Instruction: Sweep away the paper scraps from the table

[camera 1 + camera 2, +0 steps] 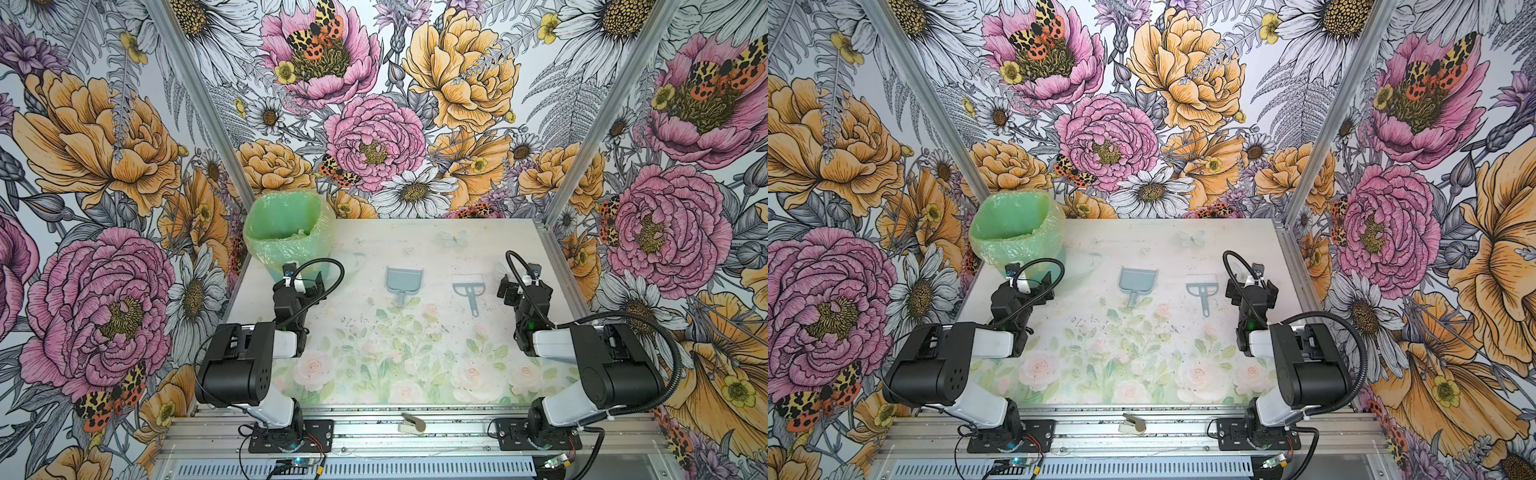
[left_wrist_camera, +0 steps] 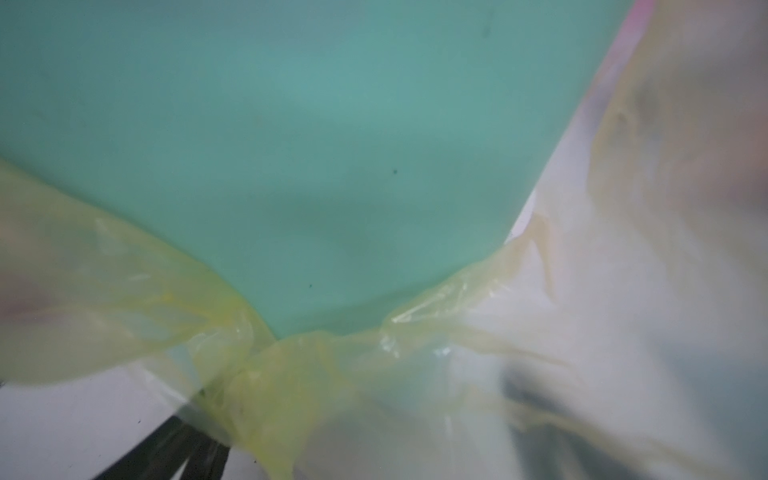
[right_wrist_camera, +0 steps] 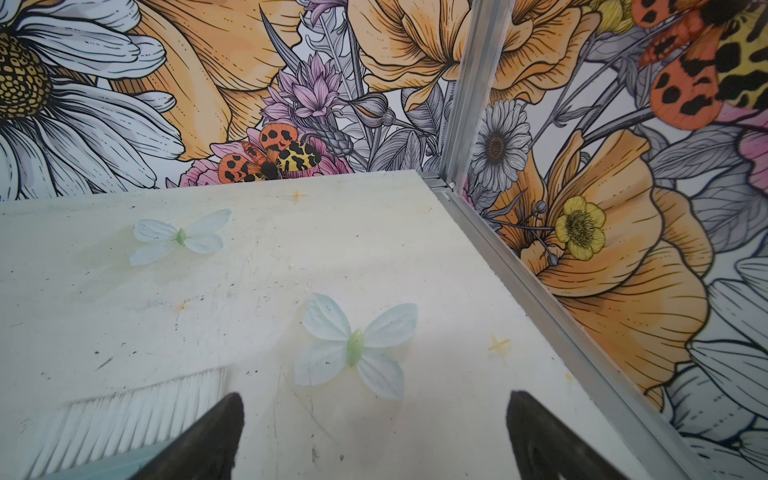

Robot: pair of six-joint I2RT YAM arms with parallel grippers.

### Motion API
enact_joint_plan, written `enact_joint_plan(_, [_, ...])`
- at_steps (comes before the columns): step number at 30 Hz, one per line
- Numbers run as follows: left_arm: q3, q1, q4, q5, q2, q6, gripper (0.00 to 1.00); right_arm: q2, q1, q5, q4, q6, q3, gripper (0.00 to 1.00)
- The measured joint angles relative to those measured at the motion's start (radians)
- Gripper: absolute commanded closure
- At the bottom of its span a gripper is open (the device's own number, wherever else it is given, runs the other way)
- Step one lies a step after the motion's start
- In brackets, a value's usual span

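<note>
**Subject.** No paper scraps show on the table in either top view. The printed surface carries only fine dark specks in its middle. Pale crumpled shapes lie inside the green-lined bin at the far left corner. Whether they are scraps or folds of the liner cannot be told.

**Tools.** The dustpan and the brush lie flat side by side at mid-table, handles toward the near edge, neither one held.

**Grippers.** The left gripper sits hard against the bin's near side with its jaws apart. Its wrist view is filled by the bin wall and the knotted liner, and nothing appears to be held. The right gripper has its fingertips wide apart over bare table, the brush bristles just beside one finger.

**Assessment.** The sweep looks complete and the step in hand is judged to be parking the arms.

**Recommendations:**
- Raise each gripper before drawing it toward the near edge.
- On the left, clear the liner first, since a snag could tip the bin.
- On the right, move away from the bristles so the brush is not nudged.
</note>
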Motion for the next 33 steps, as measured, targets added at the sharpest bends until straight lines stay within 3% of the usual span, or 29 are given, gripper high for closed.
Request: enact_joint_plan(33, [0.000,-0.001,0.000,-0.014,0.000,0.003,0.01,0.000,0.000,0.000,0.000,0.000,0.000,0.00])
